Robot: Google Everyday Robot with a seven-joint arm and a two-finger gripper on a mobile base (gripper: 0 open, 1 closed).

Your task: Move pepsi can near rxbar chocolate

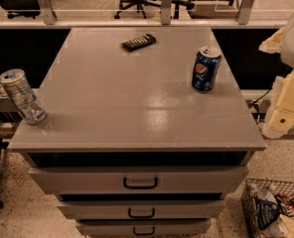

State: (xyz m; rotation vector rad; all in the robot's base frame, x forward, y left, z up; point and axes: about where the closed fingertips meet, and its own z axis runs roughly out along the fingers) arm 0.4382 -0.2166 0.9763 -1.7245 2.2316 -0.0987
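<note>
The pepsi can [205, 69], dark blue with a round red-white-blue logo and a silver top, stands upright near the right edge of the grey cabinet top [137, 103]. The rxbar chocolate [138, 42], a flat dark wrapped bar, lies near the far edge, left of the can and well apart from it. My gripper [285, 105], a cream-coloured piece of the arm, sits off the right side of the cabinet, to the right of the can and clear of it, holding nothing that I can see.
A silver, clear-looking can [22, 96] stands at the cabinet's front left corner. Below the top are drawers with dark handles [140, 183]. A wire basket of packets [276, 209] sits on the floor at lower right. Office chairs stand behind a rail at the back.
</note>
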